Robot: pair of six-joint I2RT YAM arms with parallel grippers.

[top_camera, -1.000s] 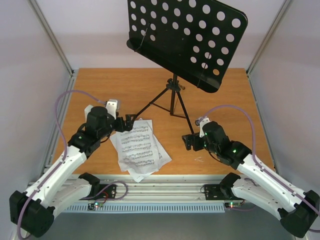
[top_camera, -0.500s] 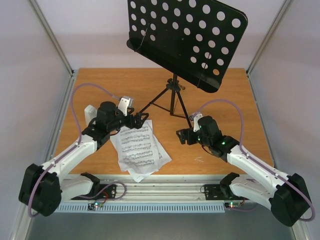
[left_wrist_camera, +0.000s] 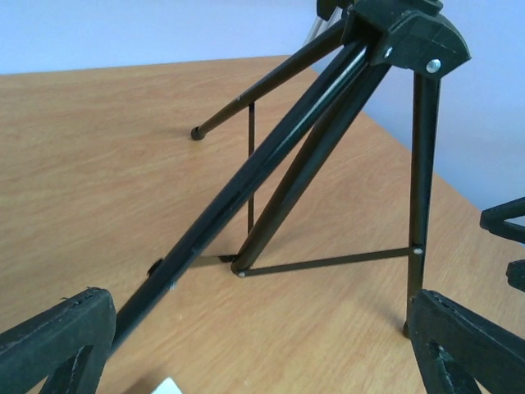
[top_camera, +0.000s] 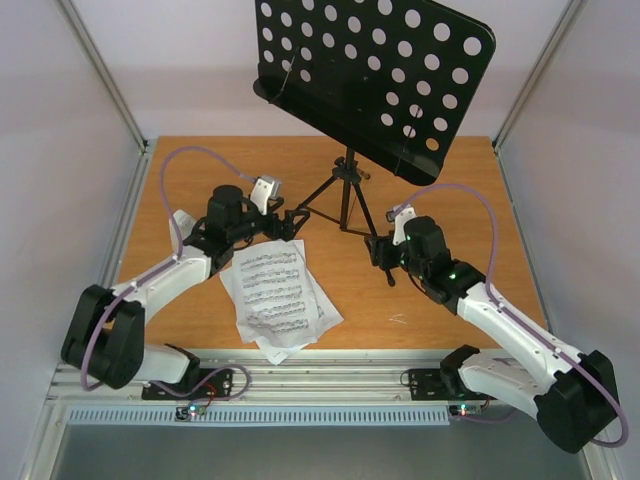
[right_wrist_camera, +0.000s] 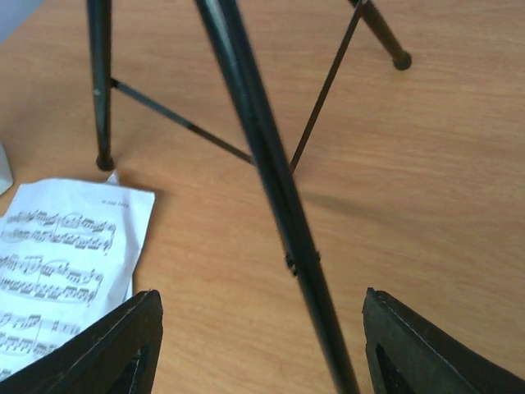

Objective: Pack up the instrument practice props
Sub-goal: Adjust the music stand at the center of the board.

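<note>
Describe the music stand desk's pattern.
Music stand desk: black, rows of round holes; best in top external view.

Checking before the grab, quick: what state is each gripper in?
Left gripper: open around the stand's left leg, nothing held.
Right gripper: open around the stand's right leg, nothing held.

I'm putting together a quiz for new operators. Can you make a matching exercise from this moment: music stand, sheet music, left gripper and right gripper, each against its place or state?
Things:
1. music stand
2. sheet music
3. left gripper
4. right gripper

Places or states:
A. lying flat on the table, near its front edge
B. open, low at the stand's right side
C. standing upright, its holed desk tilted
D. open, low at the stand's left side

Pairs: 1-C, 2-A, 3-D, 4-B
</note>
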